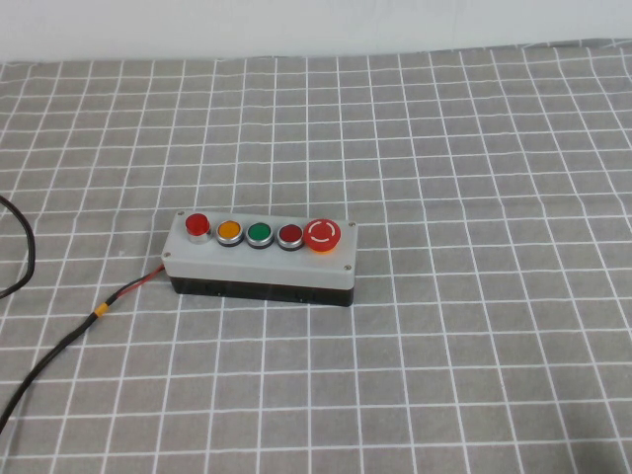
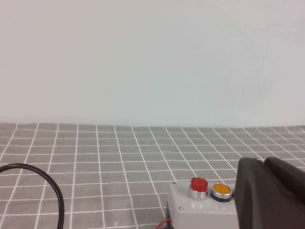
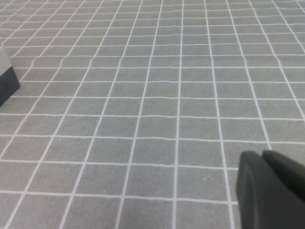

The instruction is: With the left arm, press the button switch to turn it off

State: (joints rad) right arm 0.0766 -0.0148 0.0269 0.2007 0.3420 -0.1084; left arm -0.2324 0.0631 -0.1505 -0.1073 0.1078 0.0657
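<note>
The button switch (image 1: 197,224) is a small bright-red button with a silver rim. It stands at the left end of a row of five on a grey box (image 1: 262,262), next to the orange button (image 1: 229,232). Neither arm shows in the high view. In the left wrist view my left gripper (image 2: 264,161) is shut and empty, with its black fingers held off to one side of the box (image 2: 200,212). It is apart from the red button (image 2: 198,185) and hides the row beyond the orange button. My right gripper (image 3: 262,155) is shut and empty above bare cloth.
The box also carries green (image 1: 260,234), darker red (image 1: 290,235) and large red mushroom (image 1: 323,235) buttons. A black cable (image 1: 59,346) with red wires runs from its left end to the table's front left. A grey checked cloth (image 1: 474,355) covers the table. A box corner (image 3: 7,78) shows in the right wrist view.
</note>
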